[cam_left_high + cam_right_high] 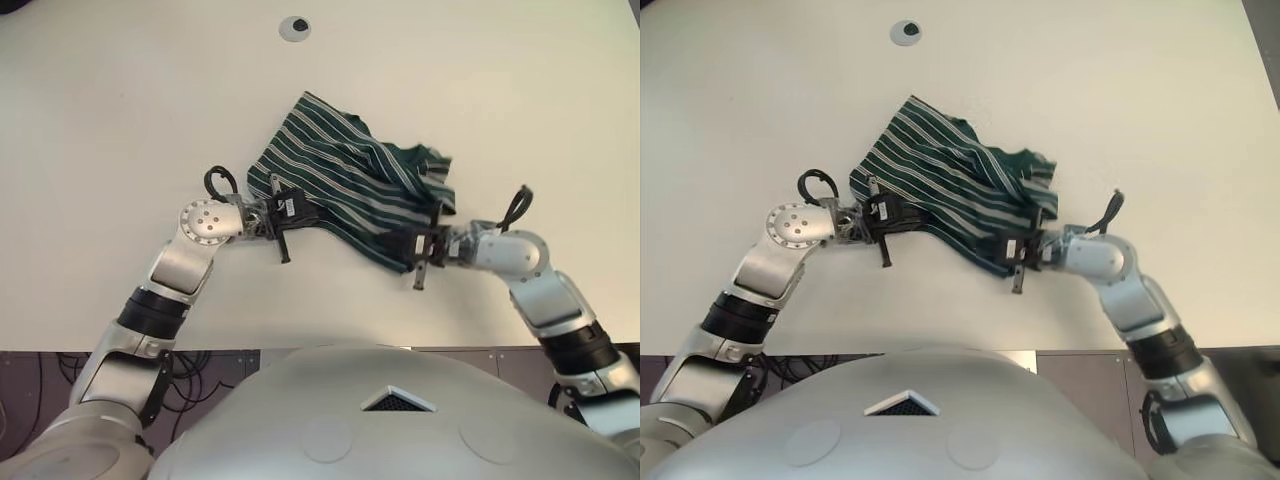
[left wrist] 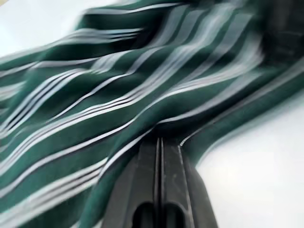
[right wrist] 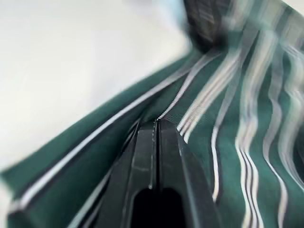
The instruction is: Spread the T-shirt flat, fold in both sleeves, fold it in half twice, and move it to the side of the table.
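Observation:
A dark green T-shirt with white stripes lies crumpled in the middle of the white table. My left gripper is shut on the shirt's near left edge. In the left wrist view its fingers press together with striped cloth pinched at the tips. My right gripper is shut on the shirt's near right corner. The right wrist view shows its closed fingers clamping a hem. The cloth sags in folds between the two grippers.
A small round grey disc sits near the table's far edge. The table's front edge runs just before my arms. Bare tabletop stretches left, right and behind the shirt.

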`<action>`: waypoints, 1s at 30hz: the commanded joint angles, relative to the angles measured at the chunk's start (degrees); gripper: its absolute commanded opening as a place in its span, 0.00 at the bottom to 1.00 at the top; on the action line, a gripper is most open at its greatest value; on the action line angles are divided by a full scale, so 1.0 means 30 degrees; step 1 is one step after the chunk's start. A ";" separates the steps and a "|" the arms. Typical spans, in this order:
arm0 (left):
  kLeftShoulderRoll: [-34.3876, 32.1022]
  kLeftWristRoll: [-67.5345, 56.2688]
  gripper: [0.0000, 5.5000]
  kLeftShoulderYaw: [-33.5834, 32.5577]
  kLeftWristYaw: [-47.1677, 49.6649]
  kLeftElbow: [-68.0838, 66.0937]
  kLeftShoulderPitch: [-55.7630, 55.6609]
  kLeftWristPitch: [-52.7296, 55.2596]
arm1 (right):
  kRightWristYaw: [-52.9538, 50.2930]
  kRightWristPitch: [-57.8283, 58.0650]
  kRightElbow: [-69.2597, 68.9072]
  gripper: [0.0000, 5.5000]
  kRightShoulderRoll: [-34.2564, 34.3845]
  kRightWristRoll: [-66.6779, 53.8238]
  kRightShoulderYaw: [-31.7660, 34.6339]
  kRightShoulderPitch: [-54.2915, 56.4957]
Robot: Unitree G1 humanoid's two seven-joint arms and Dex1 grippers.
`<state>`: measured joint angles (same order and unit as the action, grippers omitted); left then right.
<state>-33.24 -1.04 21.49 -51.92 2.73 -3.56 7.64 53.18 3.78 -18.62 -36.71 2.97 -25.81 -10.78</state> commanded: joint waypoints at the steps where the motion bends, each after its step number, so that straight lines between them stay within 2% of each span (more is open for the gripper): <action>1: -0.1442 0.0955 0.00 -0.0242 -0.0314 -0.1170 0.0337 -0.0270 | -0.0137 0.2553 -0.1250 0.00 0.0284 -0.0164 -0.1220 -0.1170; 3: -0.1693 0.0868 0.00 -0.0280 -0.0468 -0.1179 0.0428 -0.0742 | -0.0788 0.3203 -0.1622 0.00 0.0548 -0.0745 -0.0497 -0.0920; 6: -0.2105 0.0860 0.00 -0.0356 -0.0768 -0.1280 0.0634 -0.1676 | -0.1947 0.4494 -0.2593 0.00 0.1296 -0.2779 0.2084 -0.0020; 9: -0.2407 0.0816 0.00 -0.0288 -0.1165 -0.1529 0.0626 -0.2531 | -0.2721 0.5565 -0.2625 0.00 0.1708 -0.3991 0.3555 0.0765; 14: -0.2853 0.0921 0.00 -0.0080 -0.1831 -0.1832 0.0486 -0.4110 | -0.3887 0.6397 -0.1088 0.00 0.2074 -0.4028 0.4189 0.1506; 19: -0.2007 -0.2515 0.00 -0.1002 -0.2732 0.1763 0.0320 -0.3234 | -0.4620 0.5967 0.0240 0.00 0.2365 -0.3183 0.3528 0.1936; 24: -0.0499 -0.2671 0.00 0.0916 -0.2646 0.4212 0.0509 -0.1891 | -0.5106 0.5063 0.1438 0.00 0.2467 -0.1865 0.2661 0.2092; 27: 0.0184 -0.0793 0.00 0.3225 -0.2452 0.3567 0.0809 -0.1548 | -0.5179 0.4809 0.1515 0.00 0.2297 -0.1472 0.2560 0.2189; 30: -0.0332 0.1647 0.00 0.4811 -0.2462 0.2187 0.0911 -0.1821 | -0.5025 0.4775 0.1361 0.00 0.2008 -0.1236 0.2590 0.2135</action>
<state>-32.70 -0.64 33.55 -59.23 11.71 -1.01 2.28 37.96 18.13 -14.40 -29.87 -1.73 -18.11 -4.90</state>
